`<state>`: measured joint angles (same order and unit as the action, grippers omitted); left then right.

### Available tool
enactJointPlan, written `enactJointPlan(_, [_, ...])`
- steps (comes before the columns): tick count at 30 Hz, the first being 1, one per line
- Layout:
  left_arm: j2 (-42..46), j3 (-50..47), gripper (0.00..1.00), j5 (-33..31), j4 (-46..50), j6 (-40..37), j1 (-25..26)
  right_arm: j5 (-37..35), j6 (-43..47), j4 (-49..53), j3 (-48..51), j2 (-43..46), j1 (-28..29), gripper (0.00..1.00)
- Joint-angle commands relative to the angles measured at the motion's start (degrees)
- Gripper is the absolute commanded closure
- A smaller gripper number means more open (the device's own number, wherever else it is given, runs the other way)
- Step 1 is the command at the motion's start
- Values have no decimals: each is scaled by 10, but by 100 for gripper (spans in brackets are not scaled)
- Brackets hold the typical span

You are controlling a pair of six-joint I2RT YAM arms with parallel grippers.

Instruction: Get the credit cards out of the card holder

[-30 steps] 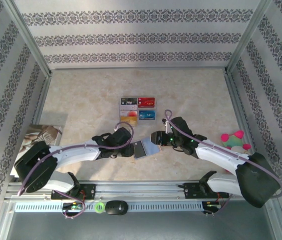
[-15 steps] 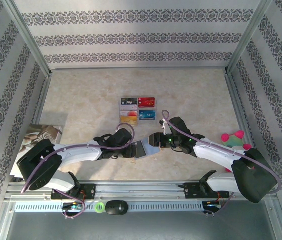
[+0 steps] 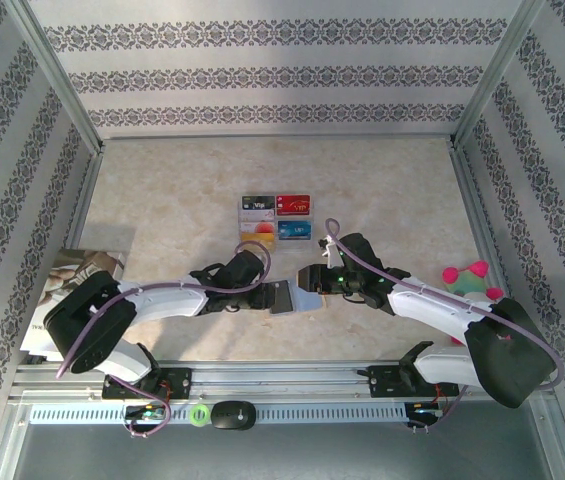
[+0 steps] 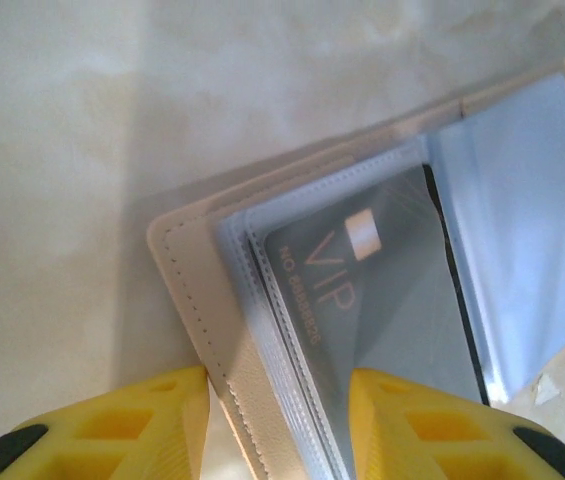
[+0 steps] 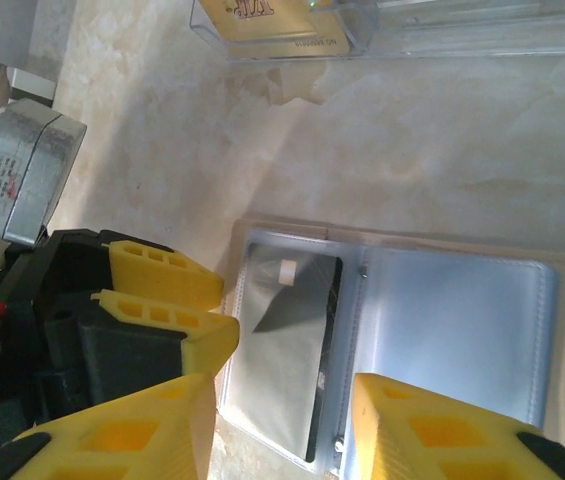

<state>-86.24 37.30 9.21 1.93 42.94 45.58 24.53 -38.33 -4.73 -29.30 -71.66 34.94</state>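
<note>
1. The card holder (image 3: pixel 287 298) lies open on the table (image 3: pixel 162 190), near the front edge, between the two grippers
2. The left gripper (image 4: pixel 279 385) meets it from the left. Its yellow fingers (image 4: pixel 112 435) stand partly apart, with the holder's tan stitched edge and clear sleeves between them (whether they actually clamp it, I cannot tell)
3. A grey card (image 4: pixel 362 300) marked VIP sits in the clear sleeve on that side, close to the left gripper's fingers
4. The right gripper (image 5: pixel 284 390) is at the holder's right side. Its fingers are partly apart over the lower edge of the sleeves, and nothing looks pinched between them
5. The sleeve on the other half of the holder looks see-through and bare
6. A block of colourful cards (image 3: pixel 276 219) lies just beyond the holder, apart from both grippers
</note>
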Motion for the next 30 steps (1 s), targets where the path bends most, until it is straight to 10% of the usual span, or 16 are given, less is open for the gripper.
enactJointPlan(1, [-10, 27, 59, 4, -32, -20, -18, 7, -7, -14, 2, -13, 8, 61])
enactJointPlan(30, [-27, 80, 31, -93, 98, -104, 52, 29, -12, -56, 1, -84, 24, 74])
